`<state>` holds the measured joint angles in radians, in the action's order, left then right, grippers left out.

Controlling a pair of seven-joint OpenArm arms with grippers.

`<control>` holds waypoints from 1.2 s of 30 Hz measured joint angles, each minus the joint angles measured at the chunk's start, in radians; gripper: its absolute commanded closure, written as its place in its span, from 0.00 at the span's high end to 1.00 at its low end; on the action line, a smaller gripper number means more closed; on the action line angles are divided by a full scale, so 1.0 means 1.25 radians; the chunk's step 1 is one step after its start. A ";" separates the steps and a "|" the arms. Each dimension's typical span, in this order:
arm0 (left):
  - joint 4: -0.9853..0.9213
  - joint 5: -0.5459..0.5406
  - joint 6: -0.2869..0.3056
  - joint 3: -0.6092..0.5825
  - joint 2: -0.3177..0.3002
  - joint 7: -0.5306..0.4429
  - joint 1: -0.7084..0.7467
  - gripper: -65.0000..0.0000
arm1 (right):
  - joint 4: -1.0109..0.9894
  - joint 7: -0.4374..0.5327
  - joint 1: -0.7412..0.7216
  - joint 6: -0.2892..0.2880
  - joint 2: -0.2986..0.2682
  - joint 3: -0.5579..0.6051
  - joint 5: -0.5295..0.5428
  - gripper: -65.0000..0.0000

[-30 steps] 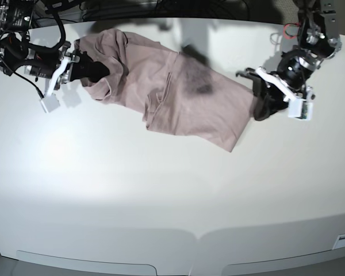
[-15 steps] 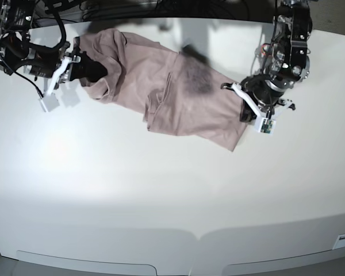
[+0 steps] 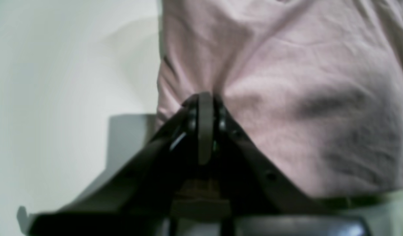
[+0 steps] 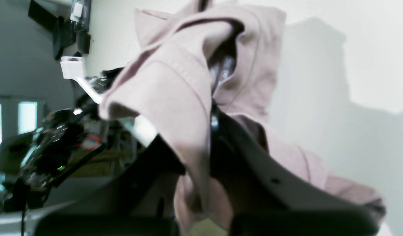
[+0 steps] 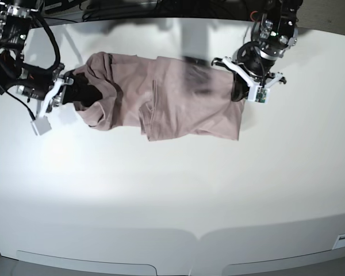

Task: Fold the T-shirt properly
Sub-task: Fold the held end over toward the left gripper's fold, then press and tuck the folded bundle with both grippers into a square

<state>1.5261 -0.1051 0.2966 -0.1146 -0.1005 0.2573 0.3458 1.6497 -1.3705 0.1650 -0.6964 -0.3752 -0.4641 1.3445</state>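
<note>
The dusty-pink T-shirt point(image 5: 172, 100) lies crumpled and stretched sideways across the far part of the white table, between my two grippers. My left gripper point(image 5: 237, 92), on the base view's right, is shut on the shirt's right edge. In the left wrist view its jaws point(image 3: 204, 98) meet on a pinch of the fabric point(image 3: 286, 82). My right gripper point(image 5: 87, 95), on the base view's left, is shut on the bunched left end. In the right wrist view the fabric point(image 4: 175, 82) drapes over its fingers point(image 4: 218, 131). The pale label patch shows inside the fold.
The white table point(image 5: 161, 195) runs wide toward the front edge, with a seam near the front point(image 5: 195, 236). Dark cables and arm bases point(image 5: 132, 8) line the far edge. The other arm point(image 4: 50, 137) shows in the right wrist view's background.
My left gripper closed on the shirt's right edge and moved toward the far edge. My right gripper moved slightly forward. The shirt now lies more level, drawn between them.
</note>
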 measured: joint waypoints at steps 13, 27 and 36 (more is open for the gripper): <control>0.000 -0.001 -0.005 -0.115 0.003 0.001 0.000 0.00 | 0.095 0.110 -0.015 0.003 0.197 0.144 -0.190 0.00; 0.000 -0.003 -0.005 -0.117 0.003 0.003 0.000 0.00 | 0.096 0.206 -0.056 0.056 0.370 0.316 -0.511 0.00; 0.000 -0.003 -0.004 -0.117 0.003 0.003 0.000 0.00 | 0.096 0.205 -0.056 0.058 0.369 0.385 -0.490 0.55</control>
<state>1.5261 -0.1089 0.2913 -0.2611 -0.0971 0.2611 0.3462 1.7691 -1.1137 0.0944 -0.6243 0.0860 0.0177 0.7319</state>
